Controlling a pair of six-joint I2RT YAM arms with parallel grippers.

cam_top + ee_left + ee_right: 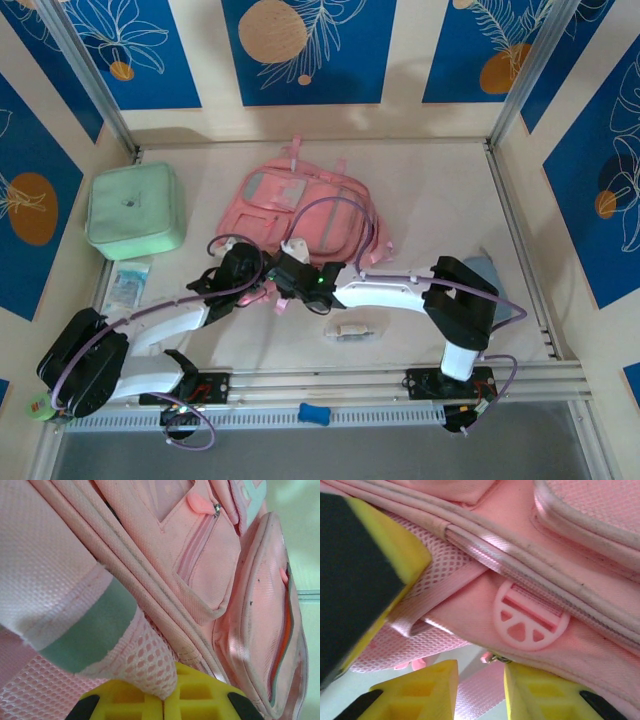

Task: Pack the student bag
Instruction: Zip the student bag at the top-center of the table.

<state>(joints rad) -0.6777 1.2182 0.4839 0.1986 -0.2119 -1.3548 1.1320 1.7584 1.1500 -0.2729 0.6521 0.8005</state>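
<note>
My left pincer [164, 701] is pressing its yellow fingers all but together on a fold of pink mesh at the edge of the student bag [200, 555], just below a pale grey-blue trim band [87, 630]. My right pincer [481, 692] is standing partly open, with a pink strap [475, 687] running through the gap between its fingers. I cannot tell whether either finger is bearing on the strap. A round pink buckle [530, 615] is sitting just above it, and the two pincers are working close beside each other.

Around them the pale cream worktop [440, 200] is stretching out inside a metal frame, with a slotted rail [330, 385] carrying the arm bases along the near edge. Cream walls with blue panels [300, 50], painted with white leaves and orange discs, are closing it in on three sides. A mint green case [135, 210] is lying at the far left, with a small clear packet [128, 285] just in front of it. A small white item [350, 332] is lying near the rail.

The bag is lying flat in the middle of the worktop, well apart from the case. Both pincers are meeting it at its near edge, toward the left corner.
</note>
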